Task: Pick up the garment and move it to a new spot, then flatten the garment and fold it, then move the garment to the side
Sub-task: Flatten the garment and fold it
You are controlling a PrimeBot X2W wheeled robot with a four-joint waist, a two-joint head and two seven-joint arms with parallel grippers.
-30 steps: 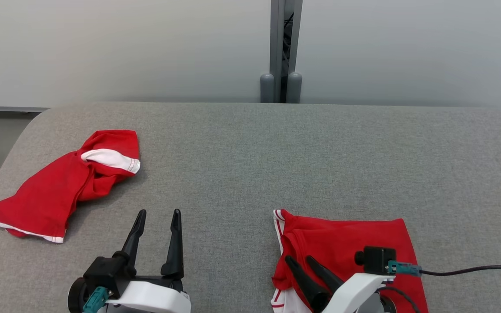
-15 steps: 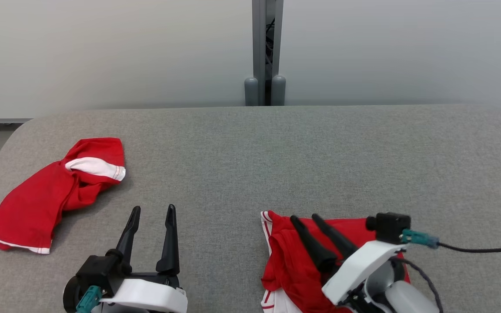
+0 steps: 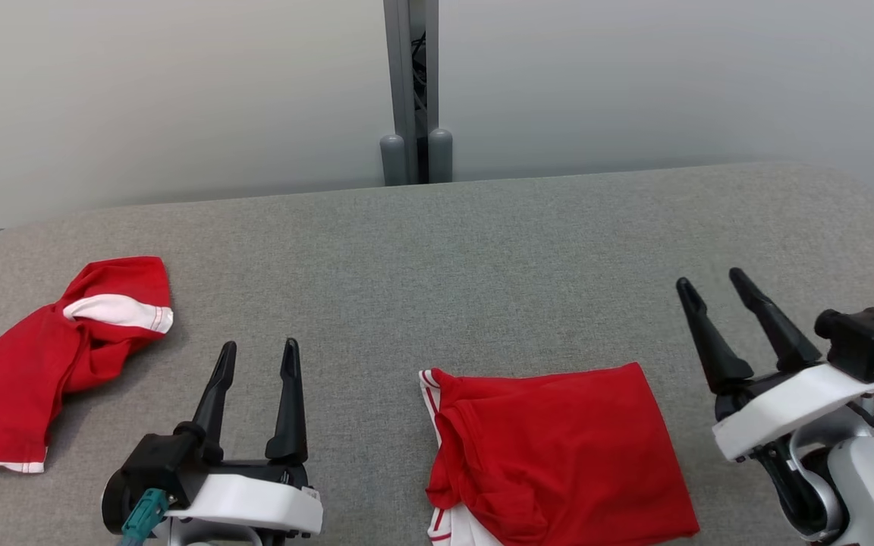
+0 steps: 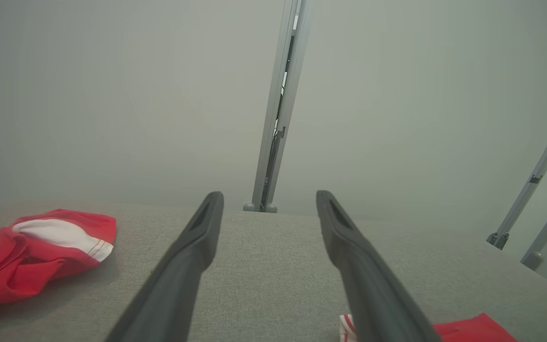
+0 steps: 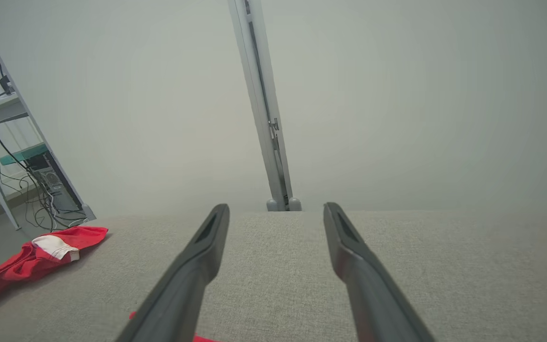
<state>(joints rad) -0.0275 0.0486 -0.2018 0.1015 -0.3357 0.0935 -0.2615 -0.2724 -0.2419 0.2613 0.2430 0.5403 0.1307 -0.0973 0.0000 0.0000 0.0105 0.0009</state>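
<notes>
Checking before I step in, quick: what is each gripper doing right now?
Left gripper: open, holding nothing.
Right gripper: open, holding nothing, to the right of the folded red fabric garment.

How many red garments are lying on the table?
2. The crumpled garment lies at the left edge of the table; the folded garment lies near the front, right of centre. None seems hidden.
</notes>
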